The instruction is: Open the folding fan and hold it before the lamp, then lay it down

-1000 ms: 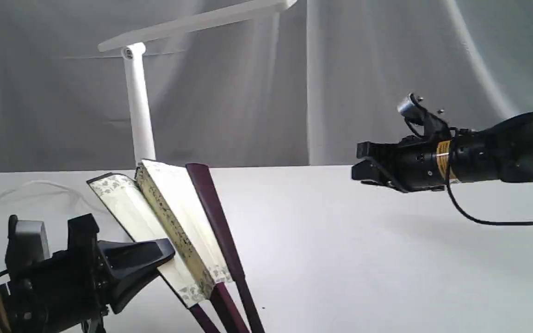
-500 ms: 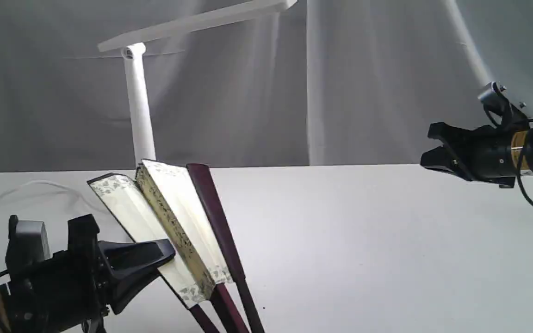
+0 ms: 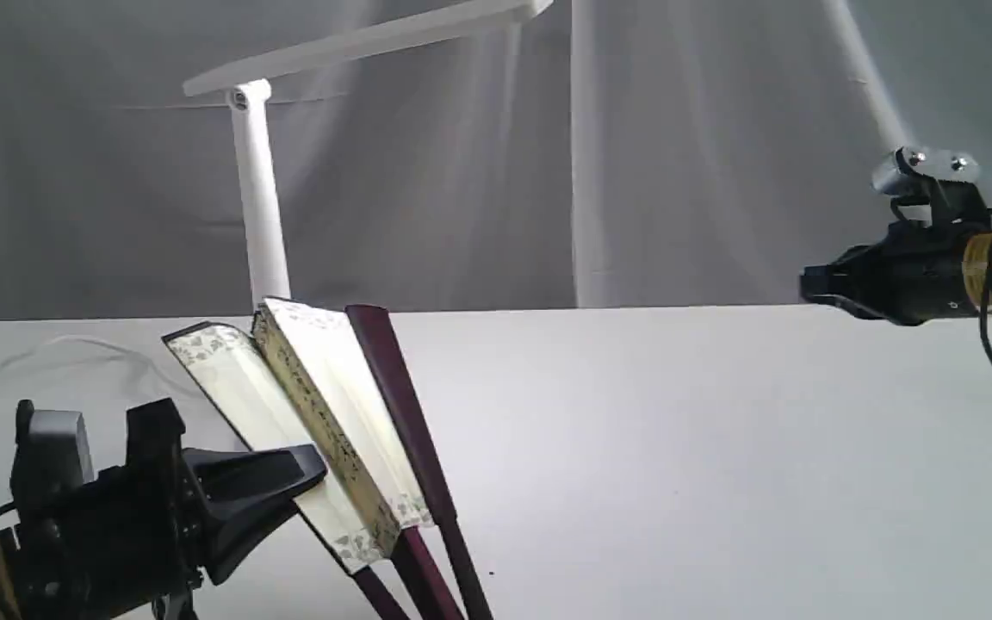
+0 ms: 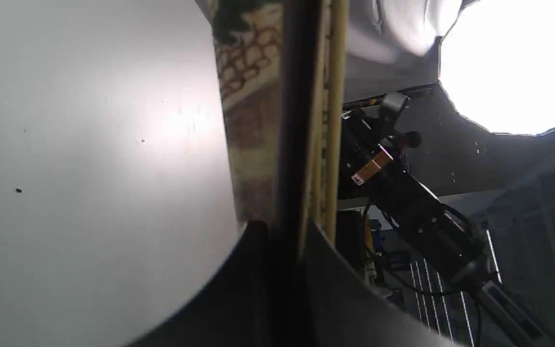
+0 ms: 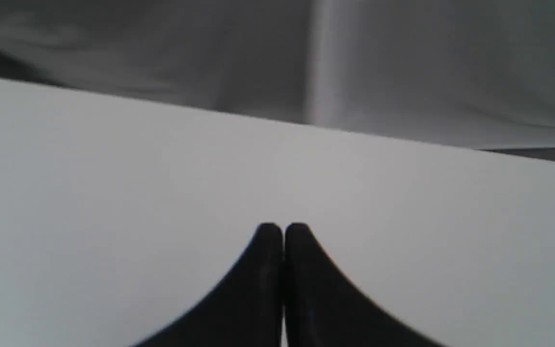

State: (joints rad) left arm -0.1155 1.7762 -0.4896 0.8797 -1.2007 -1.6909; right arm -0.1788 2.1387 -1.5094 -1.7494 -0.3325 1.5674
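Lower left of the exterior view: left claw [image 3: 306, 480] is sitting clamped on the folding fan [image 3: 324, 413], gripping the outer guard and the pleats stacked against it. Left wrist view is confirming it, with the fan's edge [image 4: 282, 120] running straight into the pinched claw [image 4: 284, 231]. No shift here versus a second ago, same pose and same tilt.

The fan is standing tilted in the lower left, top leaning toward upper left, pivot end cut off by the bottom edge. It is only partly spreading: a narrow wedge of cream pleats, with the free maroon guard on its right side.

The lamp [image 3: 259, 198] is rising behind the fan, upper left, its bar head stretching toward top centre. The fan's top is overlapping the foot of the post in the picture. The bench [image 3: 677, 474] is lying bare across the middle.

Far right is the change. The right claw [image 3: 810, 284] was hanging right of centre a second ago and has been pulling back to the right edge. Its jaws were apart half a second ago and are now together on nothing, as the right wrist view [image 5: 283, 229] is showing over the bench [image 5: 113, 193].

Judgement: the opening step is looking unfinished. With the right arm backing off, spreading is stalling, and holding the fan up before the lamp and laying it down are both still pending.
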